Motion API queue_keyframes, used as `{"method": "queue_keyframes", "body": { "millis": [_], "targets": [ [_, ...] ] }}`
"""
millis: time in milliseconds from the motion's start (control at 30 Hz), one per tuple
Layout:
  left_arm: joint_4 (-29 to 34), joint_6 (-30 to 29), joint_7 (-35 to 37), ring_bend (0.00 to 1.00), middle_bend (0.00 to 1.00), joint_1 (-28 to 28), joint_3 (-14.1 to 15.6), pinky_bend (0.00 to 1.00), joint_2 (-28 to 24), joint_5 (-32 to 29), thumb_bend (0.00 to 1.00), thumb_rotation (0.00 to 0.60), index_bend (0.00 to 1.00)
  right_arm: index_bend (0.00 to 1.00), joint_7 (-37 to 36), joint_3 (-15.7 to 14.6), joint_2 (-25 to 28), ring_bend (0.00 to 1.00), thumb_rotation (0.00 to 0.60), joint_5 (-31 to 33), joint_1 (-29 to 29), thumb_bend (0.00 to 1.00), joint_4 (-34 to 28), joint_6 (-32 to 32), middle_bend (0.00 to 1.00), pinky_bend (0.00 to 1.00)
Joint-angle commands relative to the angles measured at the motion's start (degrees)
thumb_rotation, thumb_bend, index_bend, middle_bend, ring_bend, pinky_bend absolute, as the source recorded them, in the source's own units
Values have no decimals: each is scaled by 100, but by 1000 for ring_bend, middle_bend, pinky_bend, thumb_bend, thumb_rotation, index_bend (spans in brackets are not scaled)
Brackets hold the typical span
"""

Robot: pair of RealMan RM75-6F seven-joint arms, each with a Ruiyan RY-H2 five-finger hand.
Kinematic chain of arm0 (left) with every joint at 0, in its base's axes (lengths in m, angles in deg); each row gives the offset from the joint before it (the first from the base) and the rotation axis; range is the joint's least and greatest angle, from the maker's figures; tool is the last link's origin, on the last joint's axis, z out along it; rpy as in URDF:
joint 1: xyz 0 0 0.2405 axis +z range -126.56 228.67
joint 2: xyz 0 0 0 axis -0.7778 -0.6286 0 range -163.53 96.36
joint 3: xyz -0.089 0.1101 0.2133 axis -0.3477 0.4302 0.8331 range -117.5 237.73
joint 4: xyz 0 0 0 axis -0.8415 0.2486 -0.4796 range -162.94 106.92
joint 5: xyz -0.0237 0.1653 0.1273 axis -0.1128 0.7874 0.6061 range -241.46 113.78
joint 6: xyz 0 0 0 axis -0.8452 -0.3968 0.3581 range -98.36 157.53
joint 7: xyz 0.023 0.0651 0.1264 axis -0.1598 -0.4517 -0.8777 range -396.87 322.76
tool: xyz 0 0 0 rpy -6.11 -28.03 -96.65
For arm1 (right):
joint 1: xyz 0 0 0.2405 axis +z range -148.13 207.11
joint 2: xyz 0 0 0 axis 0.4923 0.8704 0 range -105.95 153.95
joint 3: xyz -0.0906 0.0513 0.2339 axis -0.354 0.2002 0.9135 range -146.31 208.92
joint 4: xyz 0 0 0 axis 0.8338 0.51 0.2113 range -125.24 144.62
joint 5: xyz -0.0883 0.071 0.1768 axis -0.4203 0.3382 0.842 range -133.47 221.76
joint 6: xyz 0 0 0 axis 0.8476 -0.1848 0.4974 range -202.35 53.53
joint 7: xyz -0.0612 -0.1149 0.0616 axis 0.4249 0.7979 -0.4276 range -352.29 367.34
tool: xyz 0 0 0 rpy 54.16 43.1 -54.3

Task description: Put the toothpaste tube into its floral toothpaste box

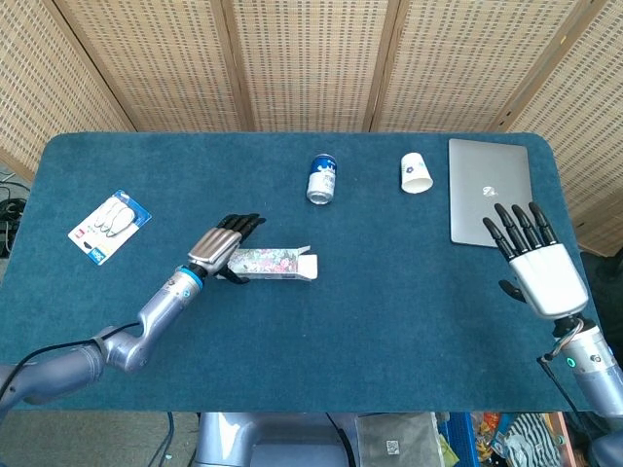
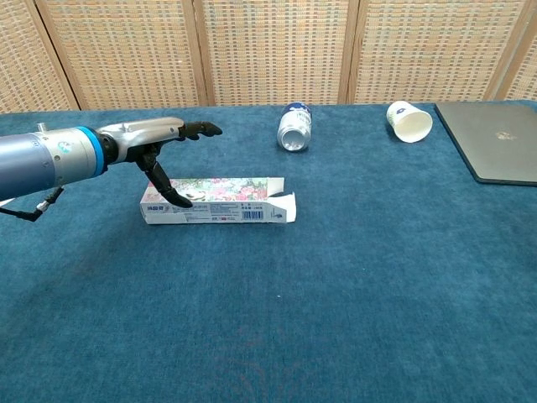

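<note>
The floral toothpaste box (image 1: 271, 263) (image 2: 214, 200) lies flat on the blue table, its open flap end pointing right. My left hand (image 1: 222, 248) (image 2: 159, 143) hovers over the box's left end with the fingers stretched out and the thumb hanging down by the box's front face; it holds nothing. At the table's right front edge my right hand (image 1: 537, 268) is raised, fingers spread and empty, seen only in the head view. No toothpaste tube shows in either view.
A blue-and-white can (image 1: 321, 179) (image 2: 294, 128) lies at the back centre. A paper cup (image 1: 416, 173) (image 2: 409, 120) lies on its side beside a grey laptop (image 1: 487, 190) (image 2: 495, 138) at the back right. A carded pack (image 1: 109, 226) sits far left.
</note>
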Motion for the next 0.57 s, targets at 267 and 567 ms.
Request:
{"method": "queue_keyframes", "body": {
  "millis": [267, 567],
  "targets": [
    [3379, -4005, -2429, 0, 0, 2413, 957, 0, -1792, 411, 160, 600, 0, 0, -646, -198, -177, 0, 600, -11, -804, 0, -287, 763, 0, 0],
    [3456, -5301, -1787, 0, 0, 3773, 1500, 0, -2211, 963, 159, 600, 0, 0, -463, -271, -46, 0, 600, 173, -1370, 0, -1120, 1079, 0, 0]
  ]
}}
